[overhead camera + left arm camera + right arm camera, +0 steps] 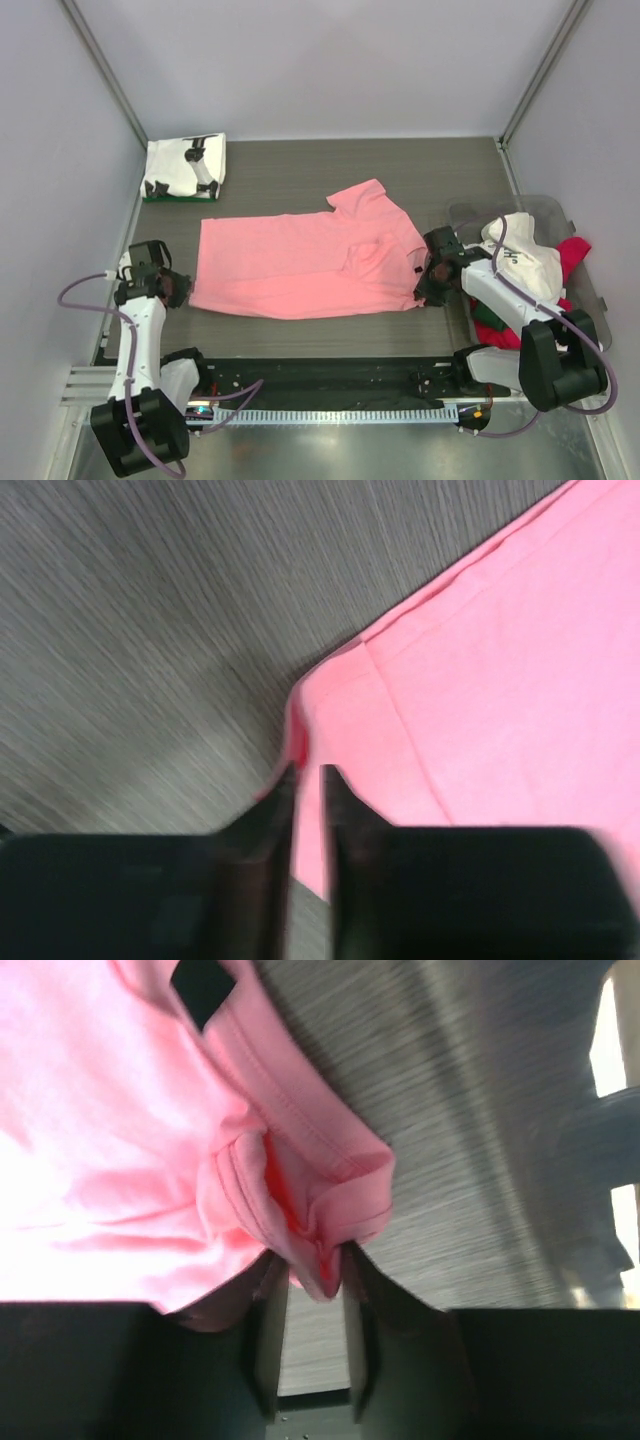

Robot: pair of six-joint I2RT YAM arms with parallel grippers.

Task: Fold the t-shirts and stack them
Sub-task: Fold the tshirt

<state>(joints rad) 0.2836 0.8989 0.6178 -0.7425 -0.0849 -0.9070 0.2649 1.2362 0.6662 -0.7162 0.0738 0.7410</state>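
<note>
A salmon-pink t-shirt (300, 265) lies spread flat across the middle of the table, one sleeve pointing to the back. My left gripper (180, 290) is at its near left corner. In the left wrist view the gripper (305, 772) is slightly open over the thin edge of the pink t-shirt (500, 680). My right gripper (428, 285) is at the shirt's right edge. In the right wrist view it (318, 1260) pinches a bunched fold of the pink t-shirt (100, 1110) beside a black tag (200, 985).
A folded white t-shirt with black print (185, 165) lies on a dark green one (180, 198) at the back left corner. A clear bin (590, 290) at the right holds a white t-shirt (525, 255), a red one (572, 252) and a dark green one (488, 315).
</note>
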